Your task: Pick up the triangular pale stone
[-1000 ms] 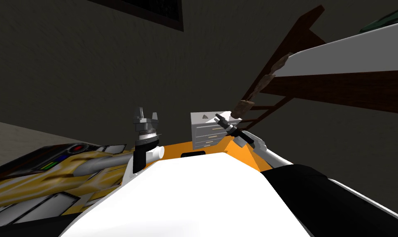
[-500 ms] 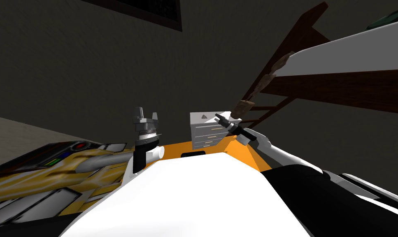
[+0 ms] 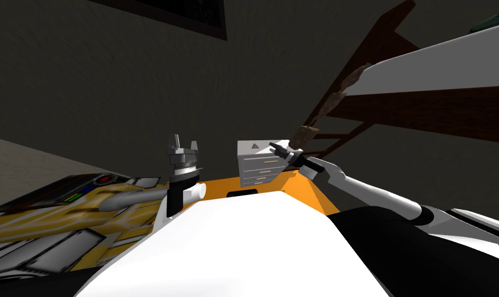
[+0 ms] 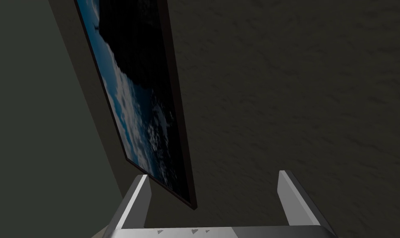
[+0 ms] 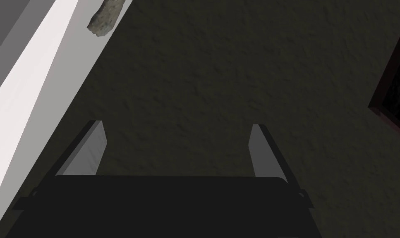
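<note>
Your target, as I read it, is the small triangular stone (image 3: 254, 146) lying on top of the white chest of drawers (image 3: 258, 171), just above the middle of the head view; don't confuse it with the brown lumps (image 3: 305, 134) strung along the dark ladder (image 3: 346, 95) right of centre. The right gripper (image 3: 275, 149) hovers over the right part of the chest's top, just beside the stone and apart from it; its fingers stand wide apart with nothing between them but dim wall. In the right wrist view the stone sits on the white top ahead of the gripper and outside the finger nearest that surface, so the approach line looks off; you are reaching, not yet grasping. To do this well, swing the hand toward the stone until it is centred between the fingers; tip the wrist so the blades come down on it rather than skim level over the top; hold them spread until they straddle it, then close on two flat sides, not a point, since a wedge will likely squirt out. The left gripper (image 3: 184, 143) stands upright at centre-left, likewise spread and empty; leave it.
</note>
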